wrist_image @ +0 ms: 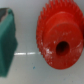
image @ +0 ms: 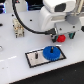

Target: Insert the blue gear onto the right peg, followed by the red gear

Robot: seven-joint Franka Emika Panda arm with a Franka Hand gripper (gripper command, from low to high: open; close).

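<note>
In the exterior view the arm (image: 60, 10) fills the upper right of the frame, and its gripper (image: 60, 36) hangs right of centre, directly over the red gear (image: 61, 38), of which only a small red patch shows between and below the dark fingers. Whether the fingers are spread or closed on anything cannot be told at this size, nor whether they touch the gear. The blue gear (image: 51, 52) lies flat at lower centre, on the exterior view's right end of the plate (image: 32, 59), its round face turned straight up (a disc, so no long axis to speak of) and its hub at the middle. Which peg it sits on cannot be made out; one thin dark peg (image: 36, 55) stands upright on the bare part of the plate, at the exterior view's left of the gear. The plate's long axis runs from lower left to right, slightly rising. In the wrist view the red gear (wrist_image: 61, 39) lies flat on the white table (wrist_image: 27, 62), hub bore facing the camera, teeth all round, with a teal finger pad of the gripper (wrist_image: 7, 42) well apart from it at the frame's edge.
</note>
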